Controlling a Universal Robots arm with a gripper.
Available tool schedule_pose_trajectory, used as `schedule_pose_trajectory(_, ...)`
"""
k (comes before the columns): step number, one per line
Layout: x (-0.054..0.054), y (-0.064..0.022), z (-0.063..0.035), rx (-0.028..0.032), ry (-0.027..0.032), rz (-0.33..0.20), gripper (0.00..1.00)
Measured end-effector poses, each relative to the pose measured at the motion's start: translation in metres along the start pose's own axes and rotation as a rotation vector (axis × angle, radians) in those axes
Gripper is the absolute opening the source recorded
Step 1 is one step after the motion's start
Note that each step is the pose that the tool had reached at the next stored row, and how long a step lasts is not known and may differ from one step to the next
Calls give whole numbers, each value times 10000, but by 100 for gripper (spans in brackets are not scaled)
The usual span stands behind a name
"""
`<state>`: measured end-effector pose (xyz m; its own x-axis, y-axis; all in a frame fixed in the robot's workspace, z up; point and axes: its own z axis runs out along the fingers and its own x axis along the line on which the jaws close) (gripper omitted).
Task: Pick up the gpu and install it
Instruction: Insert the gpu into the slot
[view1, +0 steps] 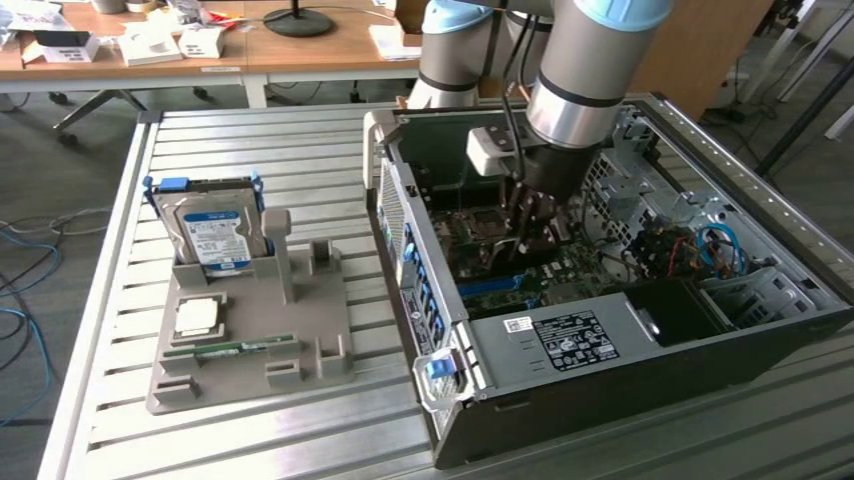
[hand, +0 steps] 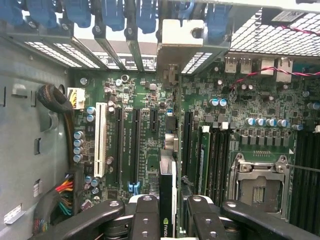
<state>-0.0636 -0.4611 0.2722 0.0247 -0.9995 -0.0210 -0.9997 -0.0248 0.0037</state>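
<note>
My gripper (view1: 534, 232) is lowered inside the open computer case (view1: 641, 340), over the motherboard. It is shut on the gpu (hand: 167, 172), which the wrist view shows edge-on as a thin dark card between the two black fingers (hand: 145, 217). The card stands upright above the green motherboard (hand: 150, 100), between the long black expansion slots (hand: 135, 145) and the memory slots (hand: 207, 160). Its silver end bracket (hand: 180, 42) reaches the row of rear slot covers with blue latches. I cannot tell whether the card's lower edge touches a slot.
A grey holder (view1: 254, 330) on the slatted table at the exterior view's left carries a blue-labelled hard drive (view1: 214, 232), a square processor (view1: 196, 317) and a green memory stick (view1: 243, 347). The case walls, the drive cage and cables (view1: 707, 250) close in around the arm. The bare processor socket (hand: 260, 185) lies beside the memory slots.
</note>
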Motion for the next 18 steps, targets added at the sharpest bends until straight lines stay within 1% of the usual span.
schedule_pose_trajectory(11, -17, 10, 6, -1, 2, 37, 26)
schedule_pose_trajectory(14, -18, 32, 10, 1, 0, 61, 26)
schedule_pose_trajectory(18, -18, 37, 11, 1, 1, 60, 26)
